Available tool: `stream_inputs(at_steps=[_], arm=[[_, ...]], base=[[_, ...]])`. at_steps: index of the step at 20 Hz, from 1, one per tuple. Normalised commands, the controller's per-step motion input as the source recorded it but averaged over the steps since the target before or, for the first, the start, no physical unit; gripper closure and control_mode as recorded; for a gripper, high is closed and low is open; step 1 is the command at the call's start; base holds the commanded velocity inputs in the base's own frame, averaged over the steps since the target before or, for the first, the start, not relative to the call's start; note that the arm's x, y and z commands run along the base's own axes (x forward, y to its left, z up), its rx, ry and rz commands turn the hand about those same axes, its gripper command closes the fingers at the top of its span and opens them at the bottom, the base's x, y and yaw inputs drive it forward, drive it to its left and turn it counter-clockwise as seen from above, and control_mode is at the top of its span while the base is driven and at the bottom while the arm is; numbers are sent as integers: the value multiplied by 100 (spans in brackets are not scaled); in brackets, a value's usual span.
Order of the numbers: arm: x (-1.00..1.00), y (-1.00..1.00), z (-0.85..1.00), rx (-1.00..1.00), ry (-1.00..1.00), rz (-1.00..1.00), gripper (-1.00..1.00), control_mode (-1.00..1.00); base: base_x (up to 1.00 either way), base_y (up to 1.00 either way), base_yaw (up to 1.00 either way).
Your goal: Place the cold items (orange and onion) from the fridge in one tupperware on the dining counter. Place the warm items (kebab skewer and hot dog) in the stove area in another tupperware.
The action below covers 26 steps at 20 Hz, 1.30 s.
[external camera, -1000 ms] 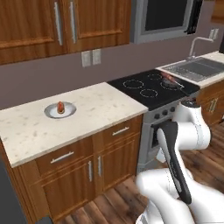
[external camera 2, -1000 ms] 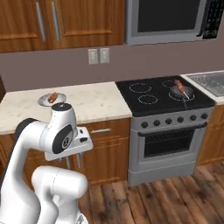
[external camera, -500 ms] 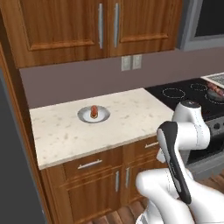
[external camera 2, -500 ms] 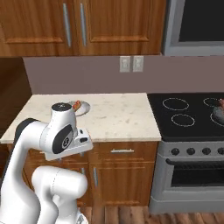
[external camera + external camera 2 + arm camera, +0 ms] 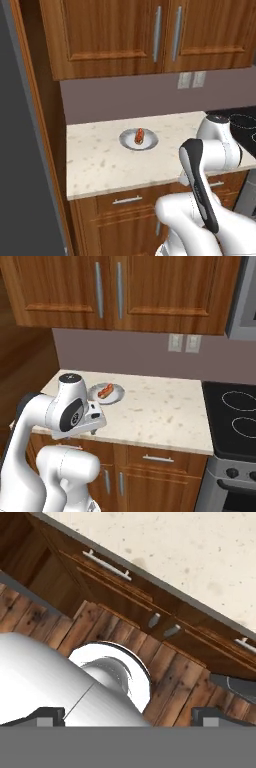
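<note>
The hot dog (image 5: 140,136) lies on a small grey plate (image 5: 128,144) toward the back of the bench (image 5: 100,165), ahead of the folded arm, whose end effector (image 5: 128,714) points floorward, fingers apart and empty.

1. The hot dog (image 5: 139,136) is a short reddish-brown sausage in a tan bun, lying flat on a small round grey plate (image 5: 128,141).
2. From the right base view, the hot dog (image 5: 105,390) lies at a slant across the plate (image 5: 118,396).
3. The plate sits on the speckled cream counter (image 5: 100,165), toward the back wall, well apart from the stove (image 5: 235,421).
</note>
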Motion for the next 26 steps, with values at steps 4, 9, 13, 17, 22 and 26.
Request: stream_inputs(at_steps=[4, 9, 13, 17, 22, 26], arm=[[0, 0, 0, 0, 0, 0, -100, 100], [0, 0, 0, 0, 0, 0, -100, 100], [12, -1, 0, 2, -4, 4, -100, -100], [41, 0, 0, 5, -6, -5, -100, -100], [52, 0, 0, 2, -3, -25, -100, -100], [55, 0, 0, 5, 4, -30, -100, -100]], base=[[45, -14, 27], [29, -12, 23], [11, -3, 7], [0, 0, 0], [0, 0, 0], [0, 0, 0]])
